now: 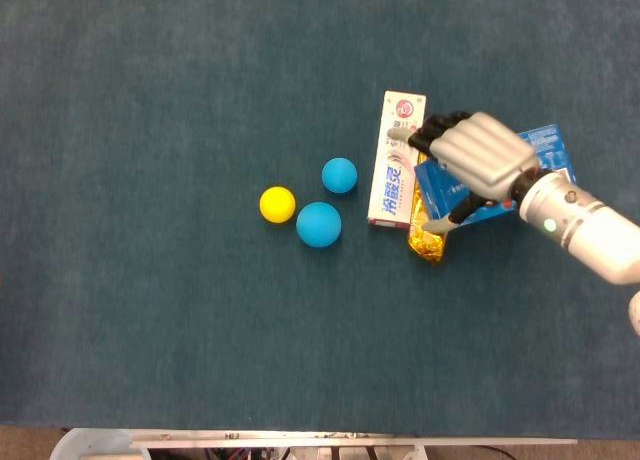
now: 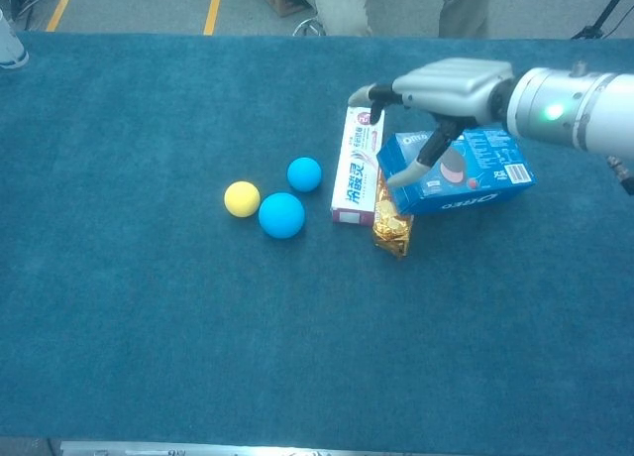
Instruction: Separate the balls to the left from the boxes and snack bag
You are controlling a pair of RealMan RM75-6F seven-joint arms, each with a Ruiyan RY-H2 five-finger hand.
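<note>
While my right hand hovers empty, fingers spread, over the Oreo box beside the toothpaste box, I should drag the boxes rightward, away from the balls.

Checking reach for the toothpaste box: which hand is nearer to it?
Right. The right hand hovers over the Oreo box, its fingers reaching the toothpaste box. The left hand appears in neither view.
</note>
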